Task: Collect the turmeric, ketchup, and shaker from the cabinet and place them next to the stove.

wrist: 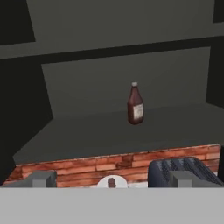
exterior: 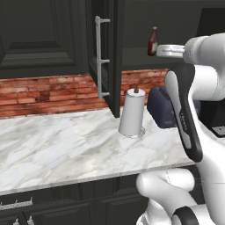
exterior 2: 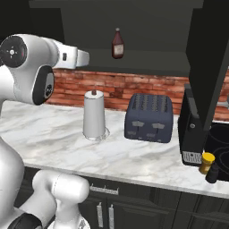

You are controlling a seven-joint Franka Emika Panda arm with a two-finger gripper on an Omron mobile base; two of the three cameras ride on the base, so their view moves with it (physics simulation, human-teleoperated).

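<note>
While open, cabinet [wrist: 109, 131] with ketchup [wrist: 135, 105]

Ketchup [wrist: 135, 104] upright on cabinet [wrist: 109, 131] shelf; turmeric [exterior 2: 207, 162] and shaker [exterior 2: 212, 173] touching on counter.

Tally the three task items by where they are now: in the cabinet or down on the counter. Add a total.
In the cabinet: 1, the ketchup.
On the counter, at its front edge by the dark stovetop: 2, the turmeric and the shaker.
Total: 3.
</note>
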